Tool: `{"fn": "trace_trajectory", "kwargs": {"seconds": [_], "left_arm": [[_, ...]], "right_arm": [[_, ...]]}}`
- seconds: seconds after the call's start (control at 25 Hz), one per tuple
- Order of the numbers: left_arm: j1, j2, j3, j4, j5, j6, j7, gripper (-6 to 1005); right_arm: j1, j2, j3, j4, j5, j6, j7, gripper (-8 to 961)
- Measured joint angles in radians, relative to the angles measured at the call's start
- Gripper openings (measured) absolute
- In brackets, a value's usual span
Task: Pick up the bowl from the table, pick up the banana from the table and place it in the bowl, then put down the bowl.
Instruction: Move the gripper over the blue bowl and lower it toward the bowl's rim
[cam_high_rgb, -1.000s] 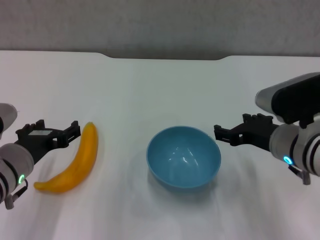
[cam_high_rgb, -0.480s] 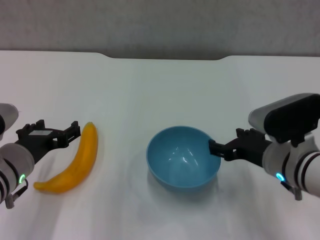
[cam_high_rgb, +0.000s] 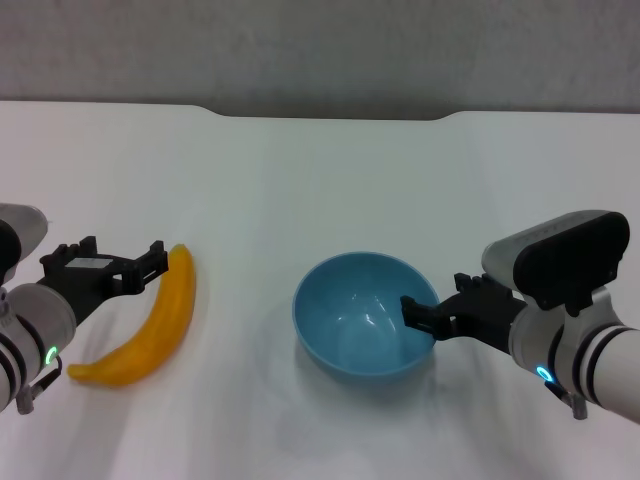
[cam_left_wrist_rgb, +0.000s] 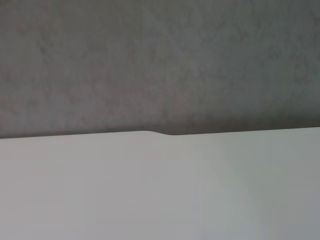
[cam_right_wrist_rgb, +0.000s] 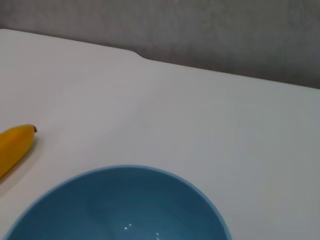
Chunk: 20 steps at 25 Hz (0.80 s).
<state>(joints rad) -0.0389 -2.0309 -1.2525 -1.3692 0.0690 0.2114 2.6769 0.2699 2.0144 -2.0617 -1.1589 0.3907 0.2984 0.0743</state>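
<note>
The light-blue bowl (cam_high_rgb: 352, 322) stands upright on the white table (cam_high_rgb: 320, 180), in front of centre. My right gripper (cam_high_rgb: 437, 300) is open at the bowl's right rim, one finger (cam_high_rgb: 413, 310) reaching over the rim to the inside. The bowl's inside fills the near part of the right wrist view (cam_right_wrist_rgb: 125, 210). The yellow banana (cam_high_rgb: 160, 318) lies on the table at the left; its dark-tipped end shows in the right wrist view (cam_right_wrist_rgb: 14, 145). My left gripper (cam_high_rgb: 118, 264) is open just left of the banana's far end, not holding it.
The table's far edge has a shallow notch (cam_high_rgb: 330, 114) with a grey wall behind it. The left wrist view shows only bare tabletop (cam_left_wrist_rgb: 160, 195) and that wall.
My right gripper has moved left from beside the bowl until its finger reaches over the right rim. The left gripper has shifted slightly toward the banana. Bowl and banana have not moved.
</note>
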Motion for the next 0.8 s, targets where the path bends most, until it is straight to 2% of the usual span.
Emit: {"fn": "trace_trajectory", "kwargs": {"seconds": [0.8], "left_arm": [[0.001, -0.002, 0.003, 0.0, 0.0, 0.0, 0.0, 879]], "right_arm": [[0.01, 0.0, -0.049, 0.103, 0.001, -0.115, 0.049, 832]]}}
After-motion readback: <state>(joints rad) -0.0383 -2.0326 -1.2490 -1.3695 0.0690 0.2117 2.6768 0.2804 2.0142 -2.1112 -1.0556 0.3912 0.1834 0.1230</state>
